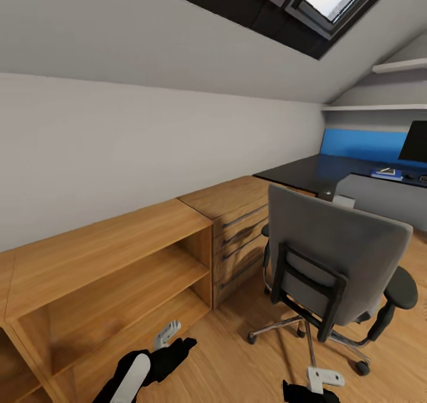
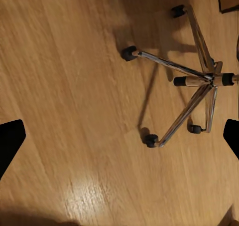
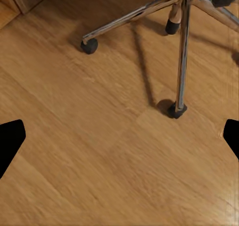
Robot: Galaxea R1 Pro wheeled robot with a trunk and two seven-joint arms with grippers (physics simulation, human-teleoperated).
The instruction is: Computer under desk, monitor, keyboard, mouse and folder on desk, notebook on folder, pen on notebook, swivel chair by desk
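Observation:
The grey swivel chair (image 1: 332,261) stands on the wood floor with its back toward me, and that back hides the seat. Behind it is the glossy black desk (image 1: 302,175). On the desk's far right stand the black monitor (image 1: 415,142) and a flat blue folder (image 1: 386,174) with a small pale thing on top, too small to name. My left gripper (image 1: 172,335) and right gripper (image 1: 323,378) hang low in front of the chair, both open and empty. Each wrist view looks down at the floor: the left gripper (image 2: 119,141) near the chrome chair base (image 2: 199,81), the right gripper (image 3: 119,138) near the base (image 3: 181,46).
A low light-wood shelf unit (image 1: 118,261) and its drawer section (image 1: 243,237) run along the left wall under a sloped ceiling. A long blue panel (image 1: 367,145) lines the wall behind the desk. White shelves (image 1: 397,65) hang above. Open floor lies between me and the chair.

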